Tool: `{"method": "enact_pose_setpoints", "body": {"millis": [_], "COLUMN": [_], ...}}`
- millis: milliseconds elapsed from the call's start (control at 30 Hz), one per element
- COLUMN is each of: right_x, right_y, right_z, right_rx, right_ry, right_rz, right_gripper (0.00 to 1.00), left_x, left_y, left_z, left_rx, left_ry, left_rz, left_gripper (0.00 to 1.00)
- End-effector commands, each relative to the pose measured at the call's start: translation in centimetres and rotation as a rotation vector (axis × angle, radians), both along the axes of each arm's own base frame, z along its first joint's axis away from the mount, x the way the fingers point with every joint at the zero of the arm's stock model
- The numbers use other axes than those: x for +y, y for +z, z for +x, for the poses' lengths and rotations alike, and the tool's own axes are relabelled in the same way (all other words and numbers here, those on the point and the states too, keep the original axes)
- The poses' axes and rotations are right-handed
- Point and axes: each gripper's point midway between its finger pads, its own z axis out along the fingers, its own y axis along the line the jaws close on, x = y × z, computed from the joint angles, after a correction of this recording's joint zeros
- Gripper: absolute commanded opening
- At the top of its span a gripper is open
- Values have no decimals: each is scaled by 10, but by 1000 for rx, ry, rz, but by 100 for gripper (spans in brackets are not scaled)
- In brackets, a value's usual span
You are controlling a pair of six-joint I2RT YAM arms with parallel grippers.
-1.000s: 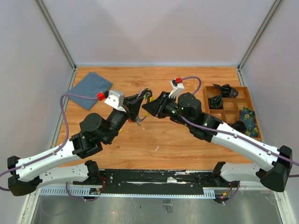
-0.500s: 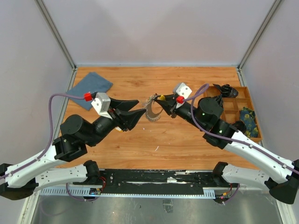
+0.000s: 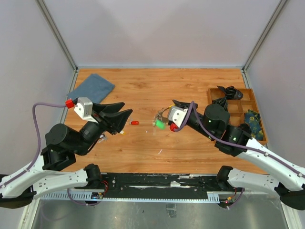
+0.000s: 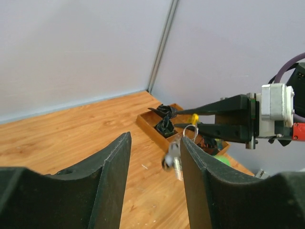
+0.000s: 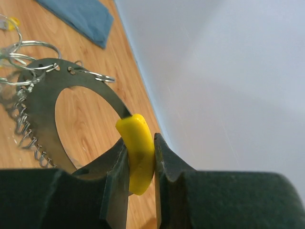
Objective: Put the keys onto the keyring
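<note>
Jaws on our left gripper (image 4: 155, 143) stand spread with nothing between them, above the desk (image 3: 190, 86) toward its left edge. Our right gripper (image 5: 141, 141) pinches the yellow tag (image 5: 135, 128) of the keyring (image 3: 161, 116) — we see the ring hanging from it over the middle of the desk, a green tag (image 3: 160, 124) lowest. Between the two grippers a red key (image 3: 135, 123) lies on the wood. A blue cloth (image 3: 93, 87) sits at the far left corner — a wooden tray (image 3: 233, 119) along the right edge.
</note>
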Motion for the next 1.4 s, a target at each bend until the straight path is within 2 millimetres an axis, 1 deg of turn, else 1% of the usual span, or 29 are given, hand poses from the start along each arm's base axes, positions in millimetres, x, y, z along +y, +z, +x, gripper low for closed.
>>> {"method": "enact_pose_setpoints", "body": {"millis": [0, 67, 133, 167, 200, 333, 400, 433, 467, 500, 567, 600, 633, 667, 700, 767, 800, 833, 900, 967, 1100, 1233, 1300, 1367], "right_x": [-27, -26, -27, -27, -29, -34, -35, -38, -47, -63, -102, -116, -121, -114, -100, -70, -65, -65, -71, -74, -73, -62, -63, -69], "right_y": [26, 37, 43, 45, 43, 48, 46, 38, 31, 20, -17, -36, -51, -63, -69, -80, -84, -87, -92, -95, -94, -91, -93, -96], "right_z": [1, -6, -11, -13, -14, -18, -19, -15, -7, 7, 30, 31, 26, 17, 1, -25, -31, -32, -25, -23, -25, -29, -30, -30], "right_rx": [-94, -93, -94, -81, -42, 67, 160, 212, 255, 285, 360, 457, 547, 625, 684, 720, 720, 727, 743, 767, 804, 818, 830, 841], "right_ry": [-42, -10, 12, 15, 12, -7, -34, -83, -171, -305, -545, -608, -623, -578, -498, -353, -327, -335, -386, -405, -416, -363, -375, -404], "right_rz": [21, 42, 44, 45, 31, 0, -7, -38, -82, -159, -352, -403, -432, -451, -448, -460, -482, -495, -492, -502, -519, -461, -462, -504], "right_gripper": [0, 0, 0, 0, 0, 0, 0, 0, 0, 0, 0, 0, 0, 0, 0, 0, 0, 0, 0, 0, 0, 1, 1, 1], "left_x": [0, -10, -21, -26, -29, -37, -37, -36, -35, -32, -26, -24, -22, -20, -19, -18, -18, -19, -20, -21, -23, -24, -25, -25], "left_y": [-6, -6, -2, -2, -2, -10, -13, -14, -15, -15, -17, -20, -22, -22, -23, -25, -25, -26, -28, -31, -33, -37, -40, -42], "left_z": [0, -5, -13, -15, -16, -12, -9, -8, -6, -3, 4, 6, 8, 9, 9, 8, 8, 7, 7, 8, 7, 5, 4, 4], "left_rx": [5, -14, -36, -40, -42, -30, -28, -26, -21, -14, 10, 26, 34, 38, 42, 47, 48, 51, 57, 61, 67, 73, 80, 86], "left_ry": [3, -45, -113, -135, -150, -148, -135, -126, -112, -91, -43, -22, -7, -1, 1, 0, 0, -4, -6, -10, -18, -30, -35, -38], "left_rz": [23, 51, 75, 82, 88, 123, 128, 124, 117, 111, 99, 100, 100, 99, 97, 92, 92, 95, 101, 109, 110, 114, 122, 123], "left_gripper": [51, 51, 50, 50, 50, 49, 49, 49, 49, 48, 48, 48, 48, 48, 48, 48, 48, 48, 48, 48, 47, 47, 47, 47]}}
